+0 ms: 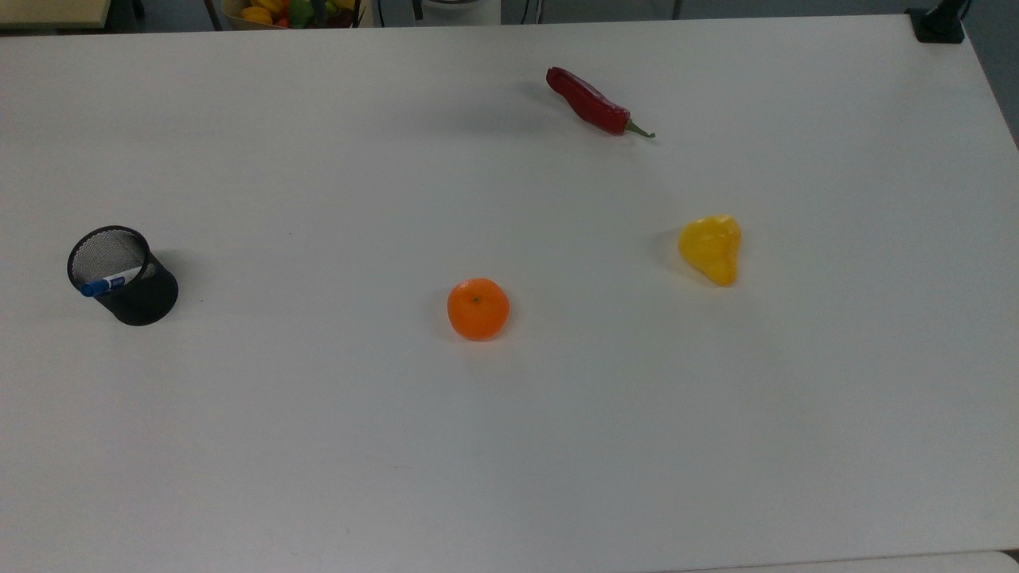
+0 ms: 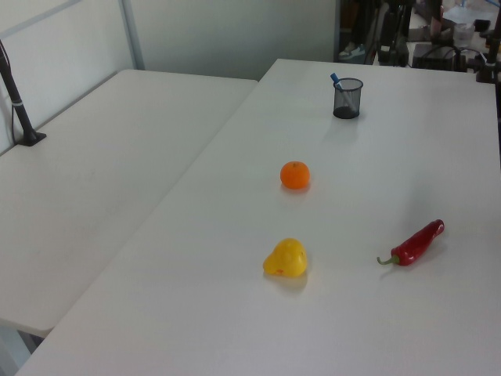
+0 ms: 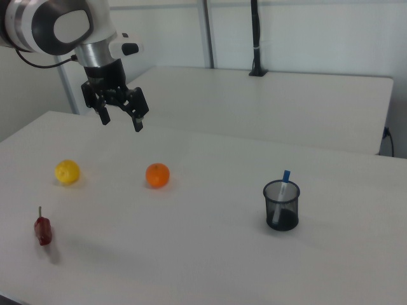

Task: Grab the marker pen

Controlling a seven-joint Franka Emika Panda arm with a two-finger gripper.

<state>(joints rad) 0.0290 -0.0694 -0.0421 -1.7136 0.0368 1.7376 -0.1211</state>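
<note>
Seen across the top view from its left: a black mesh pen cup near the left edge of the white table, tilted as that camera sees it, with the marker pen inside, blue cap leaning against the rim and white barrel with blue label band running down into the cup. Toward the middle, a mandarin orange, well apart from the cup. Further right, a yellow pear-shaped fruit, and behind it, toward the far edge, a red chili with a green stem pointing to the top view's right.

In the left view, cup at the far end with the blue cap poking above the rim, then orange, yellow fruit and chili nearer the camera.

In the right view, from its left: chili at the near left, yellow fruit, gripper hanging in the air above the table, between fruit and orange, fingers spread wide and holding nothing. Far to the right view's right, the mesh cup upright with the marker standing in it, well apart from the gripper.
</note>
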